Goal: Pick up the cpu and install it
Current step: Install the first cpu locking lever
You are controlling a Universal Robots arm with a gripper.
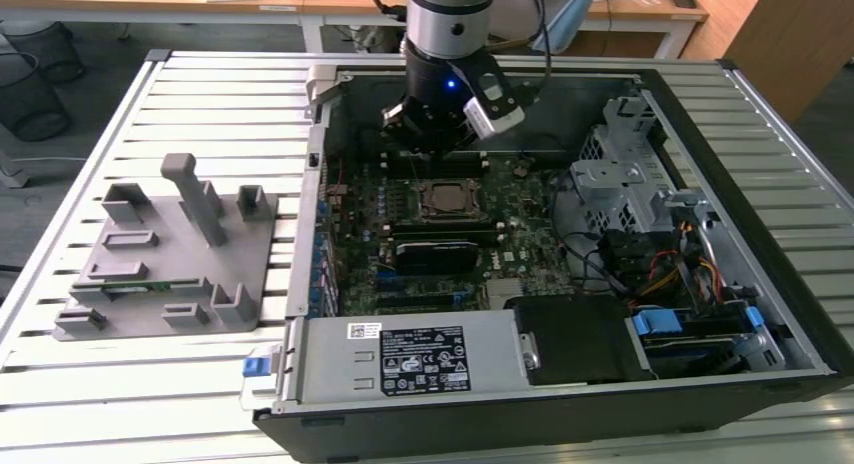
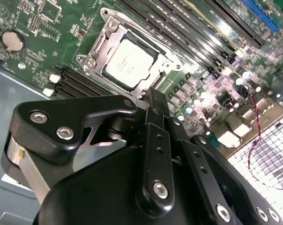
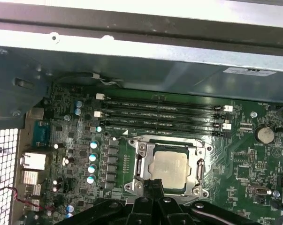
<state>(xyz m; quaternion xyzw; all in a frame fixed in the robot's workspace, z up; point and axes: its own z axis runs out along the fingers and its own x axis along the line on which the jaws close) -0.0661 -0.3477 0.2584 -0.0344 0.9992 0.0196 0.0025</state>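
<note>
The cpu (image 1: pixel 442 200) lies flat inside the motherboard socket (image 1: pixel 412 209) in the open computer case, silver top up. In both wrist views the cpu (image 2: pixel 128 63) (image 3: pixel 169 167) sits within the metal socket frame (image 2: pixel 95 48) (image 3: pixel 142 154). My gripper (image 1: pixel 430 146) hangs above the board, a little toward the case's back wall from the socket. Its black fingers (image 2: pixel 156 104) (image 3: pixel 152 186) are pressed together with nothing between them, their tips just off the socket's edge.
Memory slots (image 3: pixel 162 115) run between the socket and the case's back wall. A drive cage (image 1: pixel 627 174) and cables fill the exterior view's right side of the case, the power supply (image 1: pixel 414 359) its front. A grey fixture tray (image 1: pixel 167 254) stands on the slatted table.
</note>
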